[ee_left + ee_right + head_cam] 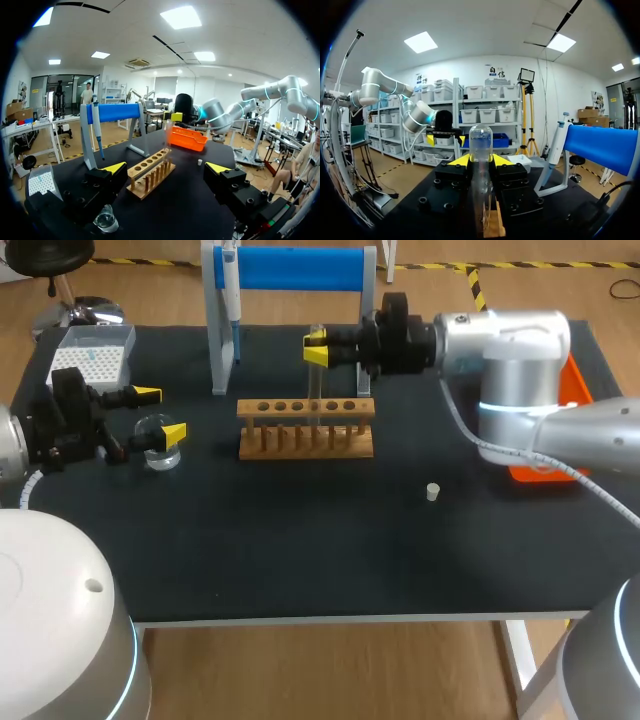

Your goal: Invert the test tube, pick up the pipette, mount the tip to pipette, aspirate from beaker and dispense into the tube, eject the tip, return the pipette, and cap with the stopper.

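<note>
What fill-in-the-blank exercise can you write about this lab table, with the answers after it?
1. The right gripper is shut on the clear glass ____, near the wooden rack.
2. The left gripper is ____, close to the small glass beaker.
3. The white pipette hangs on the stand with the ____ bar.
4. The small white ____ lies alone on the black table.
Missing words: test tube; open; blue; stopper.

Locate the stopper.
In the head view, the stopper sits on the table, right of the wooden rack, near the orange tray.
</note>
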Tool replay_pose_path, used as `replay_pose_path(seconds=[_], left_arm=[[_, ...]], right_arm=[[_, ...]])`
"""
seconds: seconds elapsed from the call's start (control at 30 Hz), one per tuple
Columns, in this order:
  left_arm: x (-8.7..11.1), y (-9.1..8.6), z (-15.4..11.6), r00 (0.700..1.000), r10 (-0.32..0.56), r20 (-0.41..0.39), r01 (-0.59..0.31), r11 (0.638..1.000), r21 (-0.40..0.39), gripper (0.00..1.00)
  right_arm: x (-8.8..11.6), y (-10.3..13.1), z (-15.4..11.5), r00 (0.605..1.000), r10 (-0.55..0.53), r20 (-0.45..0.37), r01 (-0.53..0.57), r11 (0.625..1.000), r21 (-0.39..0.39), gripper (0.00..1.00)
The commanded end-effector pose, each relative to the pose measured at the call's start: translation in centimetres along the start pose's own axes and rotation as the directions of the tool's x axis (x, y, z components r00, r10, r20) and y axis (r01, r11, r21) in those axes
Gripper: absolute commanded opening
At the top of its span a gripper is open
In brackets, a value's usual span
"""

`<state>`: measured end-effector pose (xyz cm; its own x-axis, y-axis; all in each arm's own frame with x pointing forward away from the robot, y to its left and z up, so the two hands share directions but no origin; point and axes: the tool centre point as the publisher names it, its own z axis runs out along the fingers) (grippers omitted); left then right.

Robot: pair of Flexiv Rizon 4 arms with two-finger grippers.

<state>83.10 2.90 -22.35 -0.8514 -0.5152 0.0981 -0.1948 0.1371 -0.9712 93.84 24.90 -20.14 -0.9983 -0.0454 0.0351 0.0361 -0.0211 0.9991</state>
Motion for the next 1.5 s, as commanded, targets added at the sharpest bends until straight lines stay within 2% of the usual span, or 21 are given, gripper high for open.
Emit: replay_pose_path(seconds=[0.03,0.1,0.83,0.9,0.97,1.1,1.23,1.33,1.4,1.47,1.5], left_arm=[[0.1,0.0,0.1,1.0,0.001,0.003,-0.001,1.0,0.0,1.0],[0.1,0.0,0.1,1.0,0.001,0.003,-0.001,1.0,0.0,1.0],[0.1,0.0,0.1,1.0,0.001,0.003,-0.001,1.0,0.0,1.0],[0.1,0.0,0.1,1.0,0.001,0.003,-0.001,1.0,0.0,1.0],[0.1,0.0,0.1,1.0,0.001,0.003,-0.001,1.0,0.0,1.0],[0.1,0.0,0.1,1.0,0.001,0.003,-0.001,1.0,0.0,1.0],[0.1,0.0,0.1,1.0,0.001,0.003,-0.001,1.0,0.0,1.0],[0.1,0.0,0.1,1.0,0.001,0.003,-0.001,1.0,0.0,1.0],[0.1,0.0,0.1,1.0,0.001,0.003,-0.001,1.0,0.0,1.0],[0.1,0.0,0.1,1.0,0.001,0.003,-0.001,1.0,0.0,1.0],[0.1,0.0,0.1,1.0,0.001,0.003,-0.001,1.0,0.0,1.0]], right_arm=[[0.8,1.1,-0.2,1.0,0.002,0.001,-0.002,1.0,0.021,0.0],[1.1,1.5,-0.2,1.0,0.003,0.002,-0.003,0.999,0.041,0.0],[1.3,1.7,-0.2,1.0,0.005,0.004,-0.006,0.999,0.04,0.0],[1.4,1.5,-0.5,0.986,0.164,0.006,-0.164,0.986,0.013,0.0],[1.6,1.4,-0.7,0.971,0.236,0.032,-0.236,0.972,-0.021,0.0],[2.0,1.2,-0.9,0.894,0.446,0.048,-0.441,0.894,-0.077,0.0],[2.5,0.6,-1.1,0.803,0.593,0.061,-0.587,0.804,-0.1,0.0],[2.9,0.0,-1.2,0.703,0.709,0.057,-0.704,0.704,-0.087,0.0],[3.2,-0.5,-1.3,0.619,0.784,0.057,-0.78,0.621,-0.07,0.0],[3.3,-0.8,-1.3,0.551,0.832,0.06,-0.827,0.554,-0.093,0.0],[3.5,-1.0,-1.4,0.504,0.861,0.066,-0.859,0.507,-0.073,0.0]])
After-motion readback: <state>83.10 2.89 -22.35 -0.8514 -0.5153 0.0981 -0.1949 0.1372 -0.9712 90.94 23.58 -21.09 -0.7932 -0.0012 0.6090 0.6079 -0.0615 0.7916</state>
